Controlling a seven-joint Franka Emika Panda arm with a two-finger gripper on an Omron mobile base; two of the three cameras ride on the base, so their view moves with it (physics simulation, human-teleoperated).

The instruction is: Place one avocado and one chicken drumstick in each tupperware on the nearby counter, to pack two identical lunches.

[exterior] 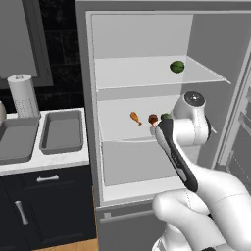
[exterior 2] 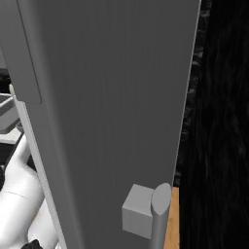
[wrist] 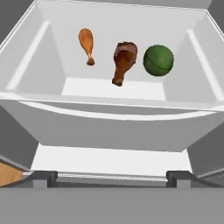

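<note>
The gripper (wrist: 112, 186) faces the open fridge with its two dark tips set far apart and nothing between them, which suits a reach for food rather than a carry. It is aimed at the middle fridge shelf (wrist: 113, 89), where three items lie in a row: a pale orange drumstick (wrist: 86, 44), a darker brown drumstick (wrist: 123, 61) just beside it, and a round green avocado (wrist: 158, 60) near the brown one, not touching it. From the left base view a second avocado (exterior: 177, 66) sits alone on the shelf above. The food is stored here, so the arm has to fetch each piece. To the left, two shallow grey tupperware trays (exterior: 62, 131) wait on the white bench (exterior: 59, 159), and the nearer one looks empty; packing seems barely begun.
</note>
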